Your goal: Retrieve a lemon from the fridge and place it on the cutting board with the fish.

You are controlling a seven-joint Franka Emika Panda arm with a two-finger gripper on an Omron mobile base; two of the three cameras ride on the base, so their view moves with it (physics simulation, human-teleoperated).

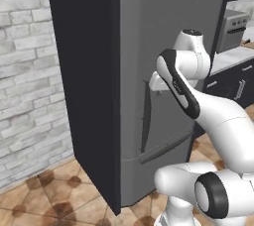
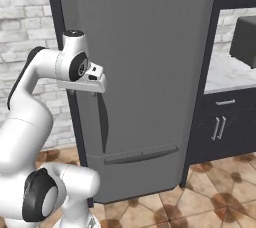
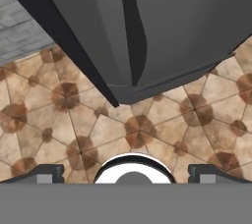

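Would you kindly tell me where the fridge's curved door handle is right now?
The handle runs vertically along the left edge of the closed fridge door in the right base view, directly beneath the tool, above the drawer.

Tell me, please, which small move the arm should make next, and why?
Probably ease the gripper in around the curved door handle and close on it. The fridge is shut, the fingers stand wide apart, and the hand sits beside the handle's top.
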